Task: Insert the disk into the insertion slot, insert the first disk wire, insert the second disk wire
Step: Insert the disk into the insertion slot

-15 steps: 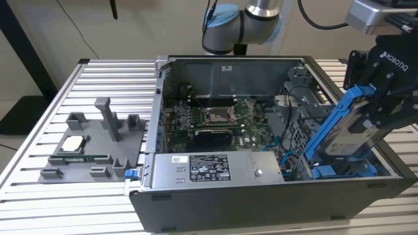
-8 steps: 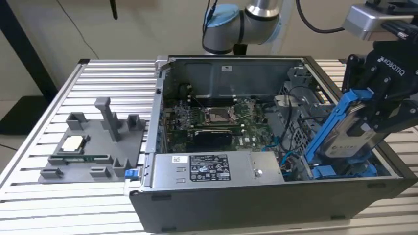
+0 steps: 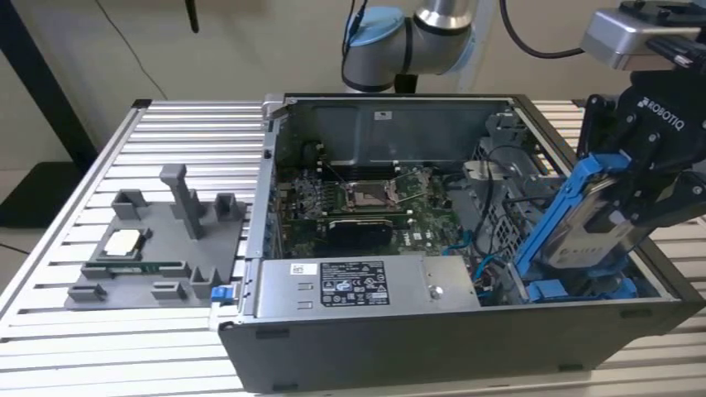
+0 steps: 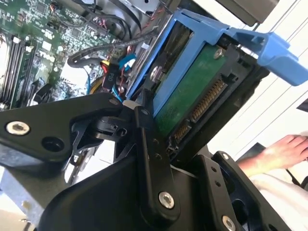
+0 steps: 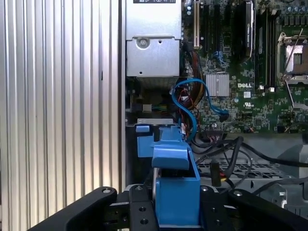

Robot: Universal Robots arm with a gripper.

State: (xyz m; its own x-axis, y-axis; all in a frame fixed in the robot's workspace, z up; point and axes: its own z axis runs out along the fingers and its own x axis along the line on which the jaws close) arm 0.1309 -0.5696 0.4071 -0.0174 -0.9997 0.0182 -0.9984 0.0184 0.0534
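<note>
Nearest the lens in the second wrist view, a black finger (image 4: 150,144) presses against the disk (image 4: 192,94): your gripper (image 3: 631,207) is clamped on it. In the exterior view the disk hangs steeply tilted inside the open computer case (image 3: 441,356), its lower end close above the blue-railed insertion slot (image 3: 579,291).

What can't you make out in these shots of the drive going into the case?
- Insertion slot: exterior view, mostly hidden behind the disk.
- Disk's body: first wrist view, behind its blue caddy and the gripper.
- Blue wire: first wrist view, one end lost among cables.
- Person's hand: second wrist view, cut by the edge.
</note>
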